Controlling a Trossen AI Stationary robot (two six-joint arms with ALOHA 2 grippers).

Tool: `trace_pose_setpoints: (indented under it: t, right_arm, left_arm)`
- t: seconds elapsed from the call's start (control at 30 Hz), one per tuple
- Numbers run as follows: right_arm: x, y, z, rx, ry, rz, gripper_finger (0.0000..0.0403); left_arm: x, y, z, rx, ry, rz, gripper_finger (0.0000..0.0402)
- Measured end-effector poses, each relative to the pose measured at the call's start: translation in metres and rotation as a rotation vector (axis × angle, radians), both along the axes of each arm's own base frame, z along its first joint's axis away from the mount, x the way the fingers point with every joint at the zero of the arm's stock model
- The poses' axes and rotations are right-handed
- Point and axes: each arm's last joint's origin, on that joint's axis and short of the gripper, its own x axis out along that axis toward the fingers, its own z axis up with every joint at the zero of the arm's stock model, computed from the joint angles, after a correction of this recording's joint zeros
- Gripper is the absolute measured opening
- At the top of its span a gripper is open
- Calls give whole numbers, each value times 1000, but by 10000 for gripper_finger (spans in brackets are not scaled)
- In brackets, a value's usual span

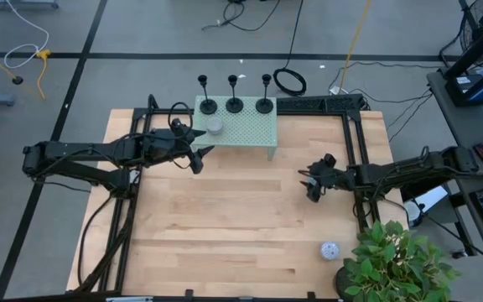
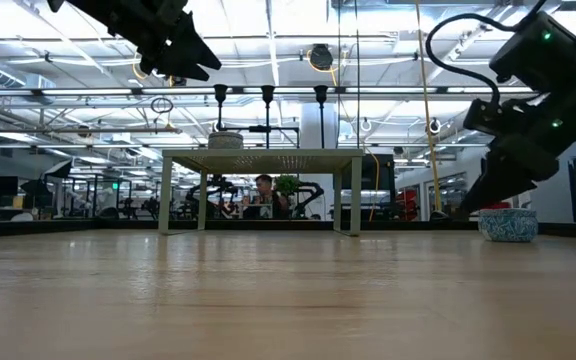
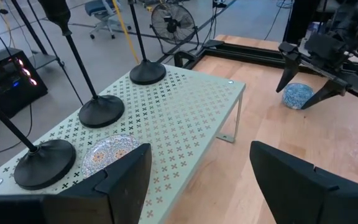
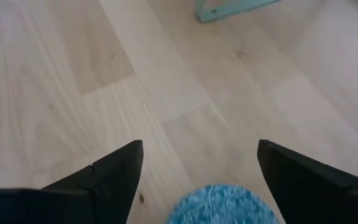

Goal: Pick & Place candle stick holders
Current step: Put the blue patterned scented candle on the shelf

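- On your left, the left gripper [image 1: 198, 157] hangs wide and empty beside the pale green perforated stand [image 1: 254, 130]; swing in carelessly and you could clip a thin stem, toppling a holder.
- Along the stand's far edge, the three candle stick holders [image 1: 235, 104] stand upright in a row: black dome bases, slim stems, small cups.
- On your right, the right gripper [image 1: 314, 186] hovers wide over a blue speckled puck [image 4: 222, 205], not a holder.

Left gripper [image 1: 198, 156] raised, jaws spread; right gripper [image 1: 312, 186] low, jaws spread.
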Motion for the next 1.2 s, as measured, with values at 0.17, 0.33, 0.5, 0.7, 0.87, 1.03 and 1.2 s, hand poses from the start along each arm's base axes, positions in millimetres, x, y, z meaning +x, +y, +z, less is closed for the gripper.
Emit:
trace_pose_setpoints:
  t: [0.17, 0.33, 0.5, 0.7, 0.87, 1.03, 1.2]
  right_arm:
    - [-7, 0, -3, -6, 74, 27, 323]
    - [-15, 0, -5, 19, 125, -3, 327]
    - [-23, 1, -6, 96, 157, -43, 326]
    - [-34, 2, -12, 196, 258, -99, 325]
    - [-31, 0, -14, 133, 198, -114, 319]
    - [-25, 0, -22, 92, 73, -43, 318]
    - [-31, -1, -35, 96, 58, -57, 318]
  left_arm:
    - [0, 0, 0, -1, -1, 0, 273]
    - [0, 0, 0, 0, 0, 0, 273]
    - [0, 0, 0, -4, -2, 0, 273]
    - [0, 0, -1, -5, 7, 0, 273]
    - [0, 0, -1, -5, 7, 0, 273]
    - [0, 0, -1, -3, 9, -1, 273]
    - [0, 0, -1, -4, 14, -1, 273]
